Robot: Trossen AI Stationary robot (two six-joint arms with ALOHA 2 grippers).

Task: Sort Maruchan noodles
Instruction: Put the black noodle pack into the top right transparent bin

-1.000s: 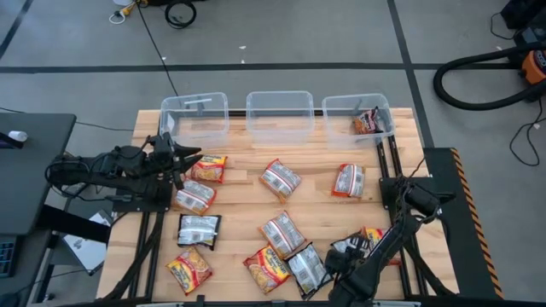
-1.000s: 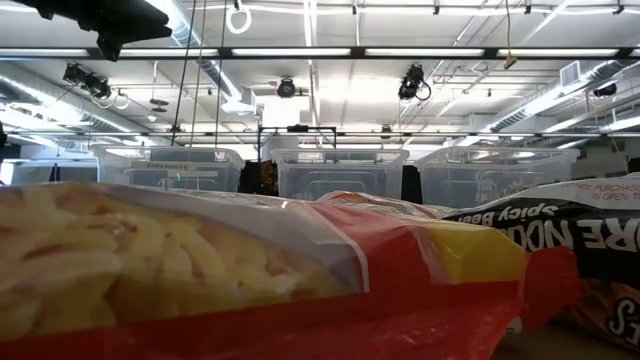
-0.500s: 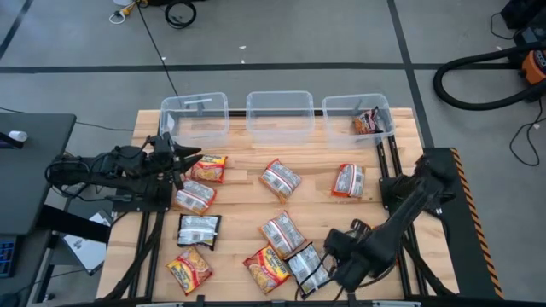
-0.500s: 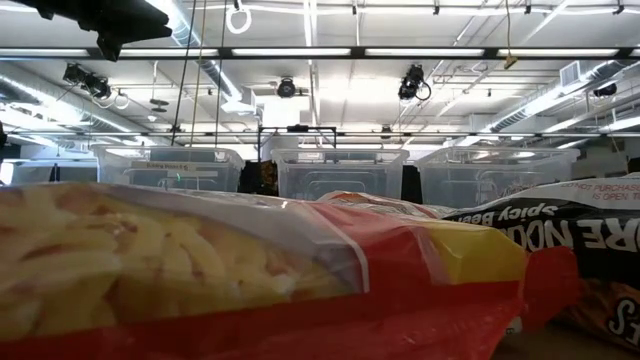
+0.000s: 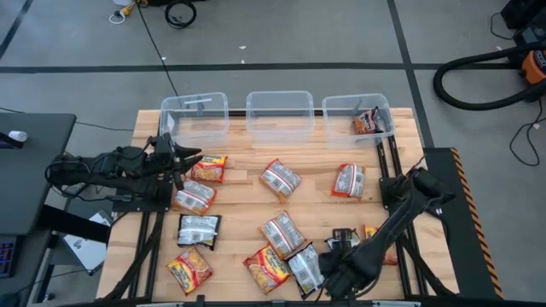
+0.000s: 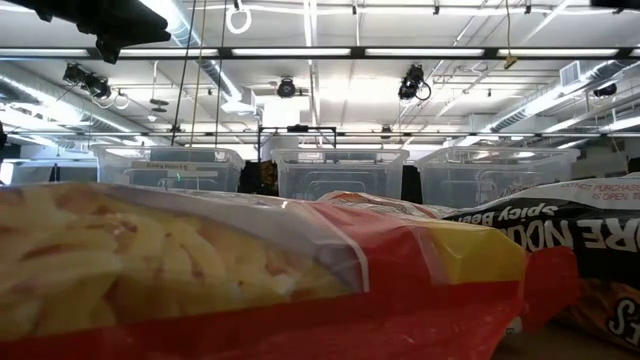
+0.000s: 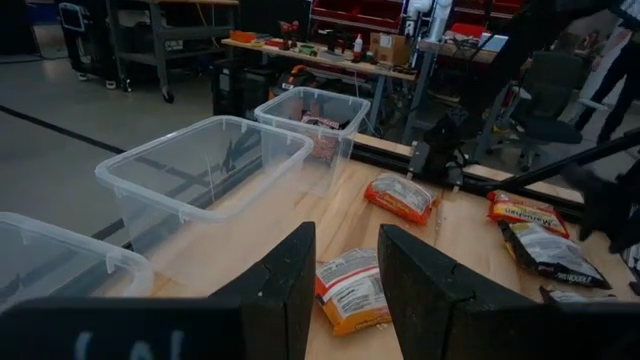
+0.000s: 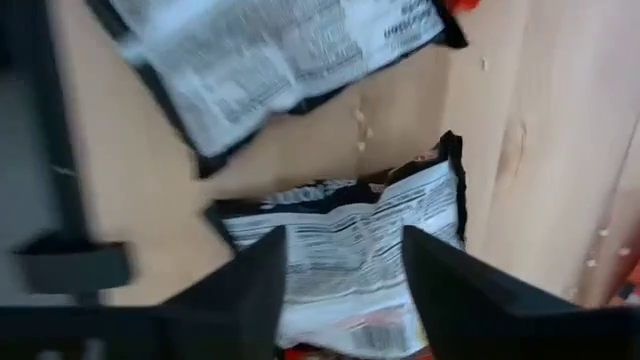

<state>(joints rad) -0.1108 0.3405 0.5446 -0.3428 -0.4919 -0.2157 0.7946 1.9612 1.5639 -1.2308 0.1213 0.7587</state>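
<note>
Several noodle packets lie flat on the wooden table. My right gripper is open near the table's near edge, above a black-and-silver packet. In the right wrist view that packet shows between the two fingers, with a second black-and-silver packet beyond it. My left gripper waits open at the table's left side, level, next to an orange-yellow packet. In its own view a red-and-silver packet shows through the gap.
Three clear bins stand along the far edge: left, middle and right. The right bin holds one packet. Other packets are scattered over the table. One orange-yellow packet fills the low view.
My right gripper has turned and barely shifted, over the black-and-silver packet. The packets have stayed in place.
</note>
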